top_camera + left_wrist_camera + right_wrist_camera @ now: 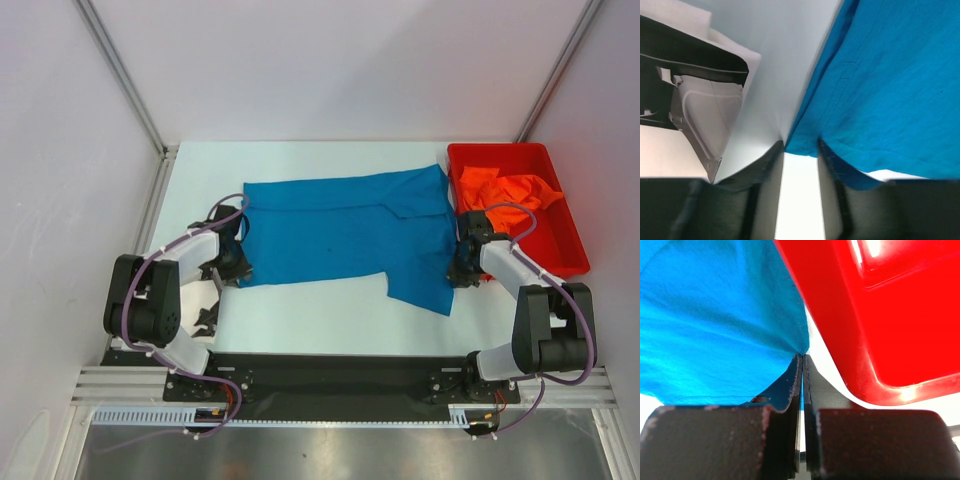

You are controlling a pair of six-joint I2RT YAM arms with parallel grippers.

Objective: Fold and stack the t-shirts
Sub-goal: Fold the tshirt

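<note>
The blue shirt (pixel 340 235) lies flat in the middle of the table (pixel 300 320). The right hand (pixel 462 268), at 3 o'clock, pinches its edge, probably to keep it stretched. The left hand (pixel 236 266), at 9 o'clock, stands narrowly open at the opposite edge.

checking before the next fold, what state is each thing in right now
blue t-shirt: flat on the table, its far side folded in
orange t-shirt: crumpled inside the red bin
white t-shirt with black blotches: folded flat, mostly hidden
red bin: upright, holding the orange t-shirt
left fingers: apart, at the blue t-shirt's edge
right fingers: shut on the blue t-shirt's opposite edge
</note>
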